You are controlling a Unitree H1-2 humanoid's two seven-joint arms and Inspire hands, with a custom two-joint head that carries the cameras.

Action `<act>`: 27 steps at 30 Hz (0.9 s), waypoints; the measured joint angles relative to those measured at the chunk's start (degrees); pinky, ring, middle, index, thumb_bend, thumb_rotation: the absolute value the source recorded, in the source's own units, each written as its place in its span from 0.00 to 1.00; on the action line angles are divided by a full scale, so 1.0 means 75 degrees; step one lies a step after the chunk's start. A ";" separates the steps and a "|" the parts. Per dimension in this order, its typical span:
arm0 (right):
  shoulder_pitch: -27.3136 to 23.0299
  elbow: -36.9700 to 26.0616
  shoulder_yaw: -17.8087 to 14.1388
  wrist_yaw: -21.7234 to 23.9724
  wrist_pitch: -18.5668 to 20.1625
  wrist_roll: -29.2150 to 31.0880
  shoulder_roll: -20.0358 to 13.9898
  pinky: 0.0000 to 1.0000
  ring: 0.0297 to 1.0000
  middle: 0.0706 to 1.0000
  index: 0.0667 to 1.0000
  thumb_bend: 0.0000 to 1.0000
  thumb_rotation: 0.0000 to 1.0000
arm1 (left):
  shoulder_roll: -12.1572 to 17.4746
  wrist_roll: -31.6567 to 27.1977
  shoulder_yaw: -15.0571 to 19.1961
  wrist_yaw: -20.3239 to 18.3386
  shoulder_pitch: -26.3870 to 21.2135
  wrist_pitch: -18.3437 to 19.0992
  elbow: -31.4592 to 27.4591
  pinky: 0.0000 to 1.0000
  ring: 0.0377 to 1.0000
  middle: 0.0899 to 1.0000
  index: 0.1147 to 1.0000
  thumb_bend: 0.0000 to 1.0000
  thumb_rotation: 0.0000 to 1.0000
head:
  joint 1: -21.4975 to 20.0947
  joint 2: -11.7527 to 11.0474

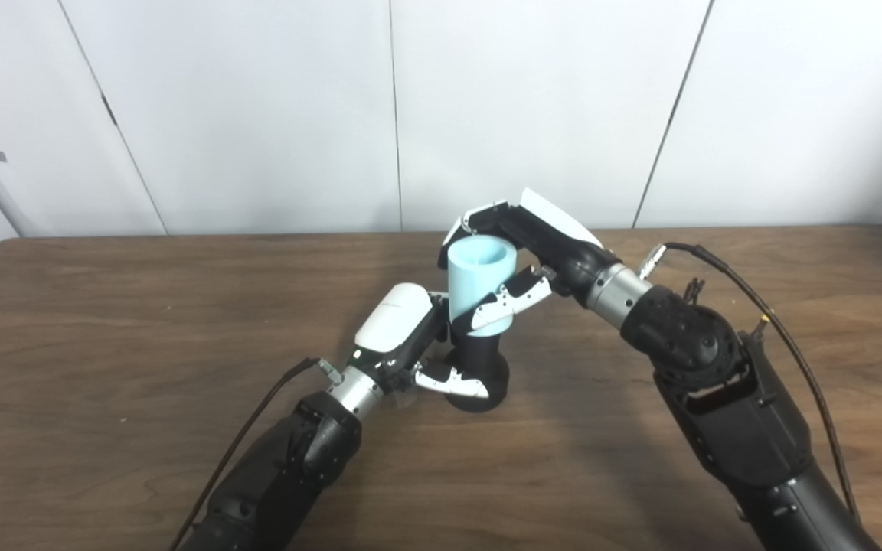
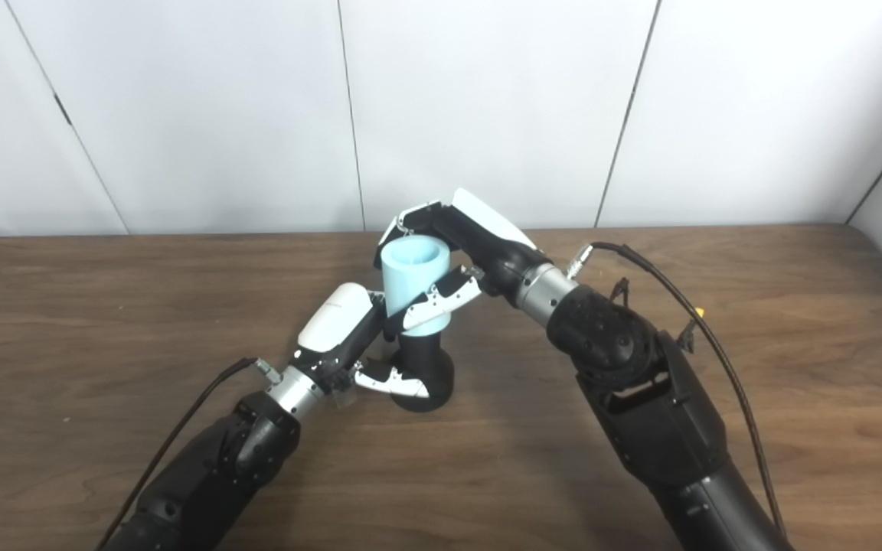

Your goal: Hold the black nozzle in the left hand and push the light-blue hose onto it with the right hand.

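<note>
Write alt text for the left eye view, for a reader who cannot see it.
The right hand grips an upright light-blue hose seated on top of a black nozzle, which the left hand holds near its base. The nozzle stands on a brown wooden table before a white panelled wall.

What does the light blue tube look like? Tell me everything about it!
The light blue hose is a short, wide tube with a smooth, matte look, maybe plastic or rubber. It stands almost upright, leaning slightly, with its open, hollow top facing up. Its bottom end sits on the black nozzle, which stands on the wooden table. The right hand wraps around it from behind and in front. The left hand holds the nozzle just below it.
</note>
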 measured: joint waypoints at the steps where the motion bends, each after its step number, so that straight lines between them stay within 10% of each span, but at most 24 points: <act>1: 0.0000 0.0001 0.0000 0.0000 -0.0004 0.0000 -0.0001 0.33 0.40 0.44 0.48 0.52 0.00 | -0.0006 0.0000 0.0007 -0.0008 0.0001 0.0000 0.0000 0.33 0.37 0.43 0.44 0.50 0.00 | 0.0000 0.0000; 27: 0.0879 0.0911 0.0212 -0.1274 -0.2561 -0.0414 0.0014 0.31 0.39 0.45 0.48 0.52 0.00 | -0.0062 -0.0009 0.0145 -0.0291 0.0211 0.0151 -0.0307 0.35 0.38 0.44 0.43 0.50 0.00 | 0.0082 0.0199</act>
